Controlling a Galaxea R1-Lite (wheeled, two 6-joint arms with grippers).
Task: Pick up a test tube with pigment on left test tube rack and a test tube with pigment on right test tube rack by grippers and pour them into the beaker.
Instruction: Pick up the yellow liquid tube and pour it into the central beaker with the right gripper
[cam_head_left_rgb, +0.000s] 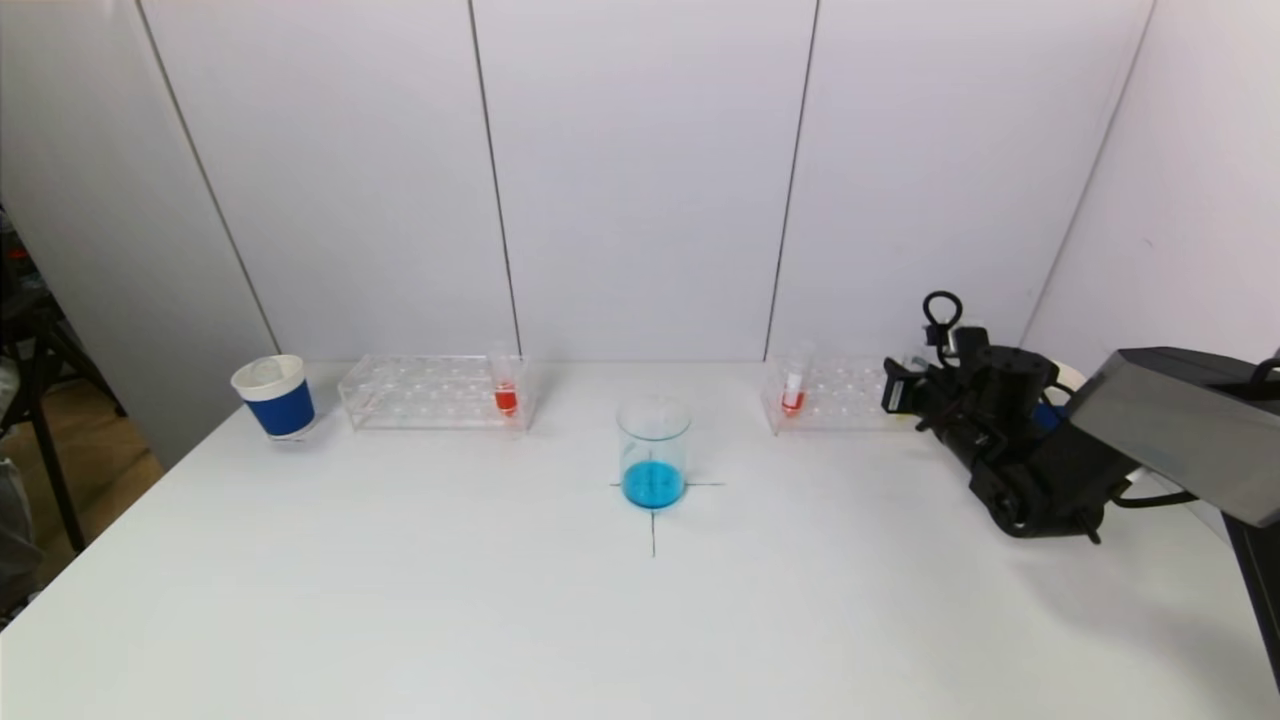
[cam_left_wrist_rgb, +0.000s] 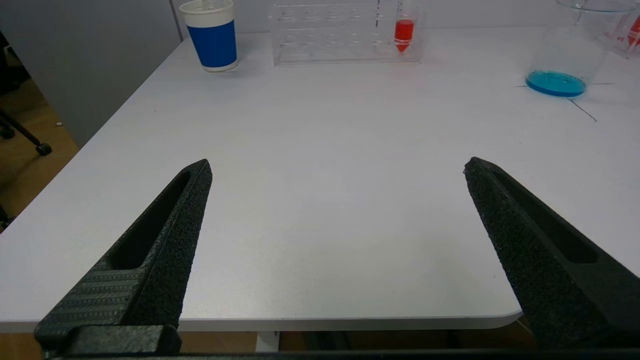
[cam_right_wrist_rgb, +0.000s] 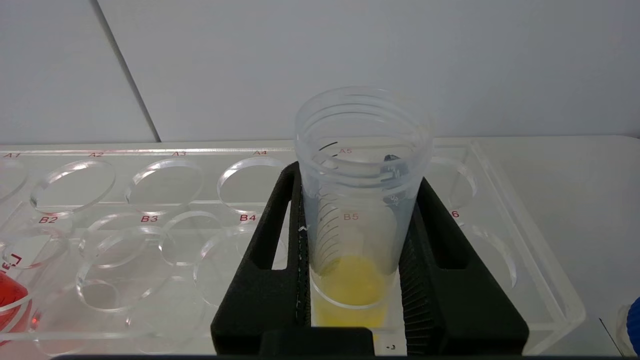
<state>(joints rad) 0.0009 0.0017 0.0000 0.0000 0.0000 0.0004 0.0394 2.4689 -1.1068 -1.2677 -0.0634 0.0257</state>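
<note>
The glass beaker (cam_head_left_rgb: 653, 455) with blue liquid stands at the table's centre on a cross mark. The left rack (cam_head_left_rgb: 430, 392) holds a red-pigment tube (cam_head_left_rgb: 506, 390) at its right end. The right rack (cam_head_left_rgb: 830, 395) holds a red-pigment tube (cam_head_left_rgb: 793, 390) at its left end. My right gripper (cam_right_wrist_rgb: 358, 175) is shut on an open tube with yellow pigment (cam_right_wrist_rgb: 360, 200), upright in the right rack (cam_right_wrist_rgb: 525, 280) near its right end. In the head view the right gripper (cam_head_left_rgb: 915, 385) is at that rack's right end. My left gripper (cam_left_wrist_rgb: 336, 162) is open and empty over the table's front left edge.
A blue-and-white paper cup (cam_head_left_rgb: 275, 397) stands left of the left rack. Another blue-and-white cup (cam_head_left_rgb: 1060, 380) is partly hidden behind the right arm. The table edge runs close under the left gripper. Wall panels stand right behind both racks.
</note>
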